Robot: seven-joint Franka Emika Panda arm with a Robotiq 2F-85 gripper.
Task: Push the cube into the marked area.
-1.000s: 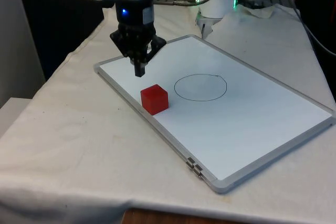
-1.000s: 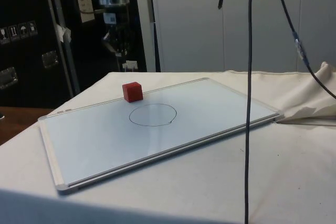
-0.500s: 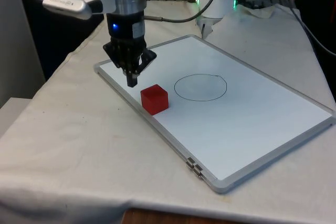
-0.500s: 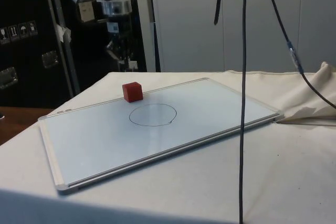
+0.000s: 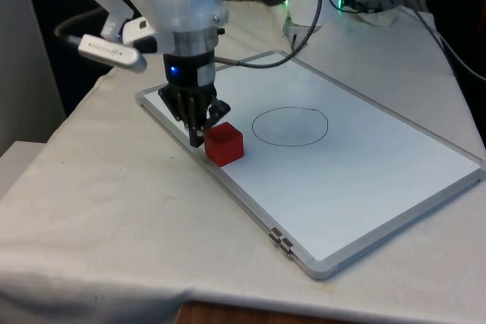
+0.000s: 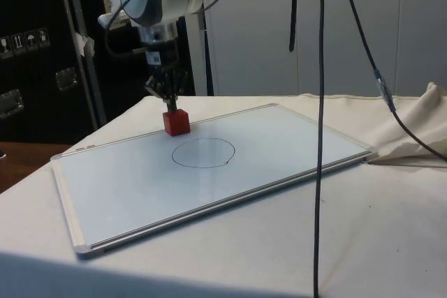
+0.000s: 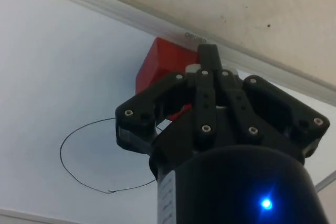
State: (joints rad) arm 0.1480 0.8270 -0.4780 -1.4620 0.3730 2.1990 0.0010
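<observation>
A red cube (image 5: 224,144) (image 6: 176,122) (image 7: 163,65) sits on the whiteboard (image 5: 364,180) close to its edge on the front view's left. A hand-drawn black circle (image 5: 289,126) (image 6: 203,152) (image 7: 94,156) lies on the board to the cube's right in the front view. My gripper (image 5: 197,139) (image 6: 167,105) (image 7: 208,52) is shut, fingers pressed together with nothing between them. Its tip is low, right beside the cube on the side away from the circle, touching or nearly touching it.
The whiteboard has a grey frame (image 5: 243,206) with a raised rim just behind the cube. Black cables (image 6: 321,102) hang down in the side view. White cloth (image 5: 106,210) surrounds the board.
My gripper has come almost straight down to the cube's side. The cube has not visibly shifted.
</observation>
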